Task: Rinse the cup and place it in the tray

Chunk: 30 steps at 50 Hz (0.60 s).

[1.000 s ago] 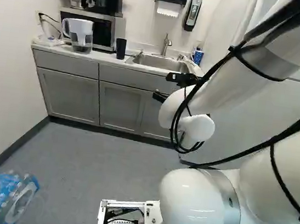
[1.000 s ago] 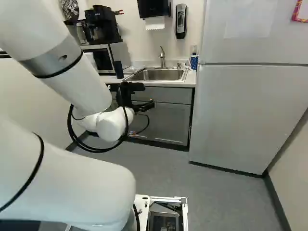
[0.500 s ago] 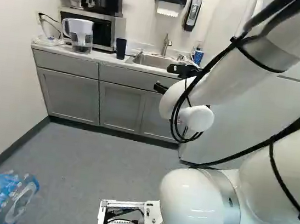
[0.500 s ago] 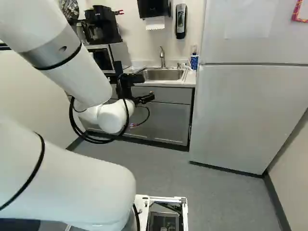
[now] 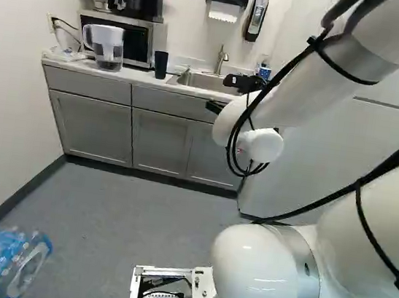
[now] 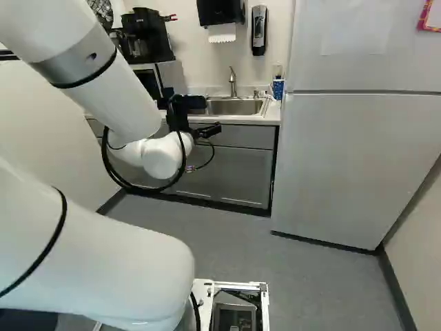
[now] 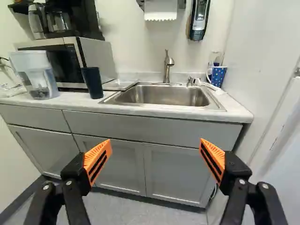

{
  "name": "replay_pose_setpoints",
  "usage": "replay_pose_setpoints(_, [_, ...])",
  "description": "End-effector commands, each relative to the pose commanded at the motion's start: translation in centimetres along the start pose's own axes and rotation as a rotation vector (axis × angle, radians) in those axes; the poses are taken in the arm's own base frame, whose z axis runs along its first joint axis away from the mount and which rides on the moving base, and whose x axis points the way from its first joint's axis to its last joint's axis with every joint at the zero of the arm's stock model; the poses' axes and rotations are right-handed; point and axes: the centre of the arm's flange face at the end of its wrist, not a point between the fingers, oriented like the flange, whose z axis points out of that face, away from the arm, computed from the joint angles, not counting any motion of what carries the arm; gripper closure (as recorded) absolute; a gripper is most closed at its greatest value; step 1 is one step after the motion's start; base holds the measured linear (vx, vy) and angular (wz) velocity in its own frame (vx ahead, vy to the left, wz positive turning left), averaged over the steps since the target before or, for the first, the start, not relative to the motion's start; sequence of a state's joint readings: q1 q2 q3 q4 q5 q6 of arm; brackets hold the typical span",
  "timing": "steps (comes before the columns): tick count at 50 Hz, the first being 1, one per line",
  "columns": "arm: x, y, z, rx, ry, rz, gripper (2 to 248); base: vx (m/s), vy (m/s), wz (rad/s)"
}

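Gripper (image 7: 155, 143) fingers stand wide apart with nothing between them, orange pads (image 7: 97, 160) angled towards each other, presumably spread to take a cup from its sides. Ahead, the dark cup (image 7: 93, 82) stands upright on the counter (image 7: 75, 105), between the pitcher (image 7: 39, 79) and the sink (image 7: 159, 95). It is probably the one to rinse, and its place suits a short carry to the faucet (image 7: 167, 68). A flat, pale thing (image 7: 120, 85) just beside it may be the tray, perhaps put there for draining.
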State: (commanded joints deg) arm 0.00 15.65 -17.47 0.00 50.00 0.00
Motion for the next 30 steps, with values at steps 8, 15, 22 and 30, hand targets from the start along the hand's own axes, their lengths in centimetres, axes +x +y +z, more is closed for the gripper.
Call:
replay_pose_setpoints(8, [1.0,0.0,0.7,0.000,0.018,0.000,3,0.000,0.000,0.000])
replay_pose_setpoints(15, [1.7,0.0,1.2,0.000,0.027,0.000,3,0.000,0.000,0.000])
replay_pose_setpoints(22, [2.5,0.0,1.8,0.000,0.030,0.000,3,0.000,0.000,0.000])
replay_pose_setpoints(30, [3.2,0.0,2.4,0.000,0.031,0.000,3,0.000,0.000,0.000])
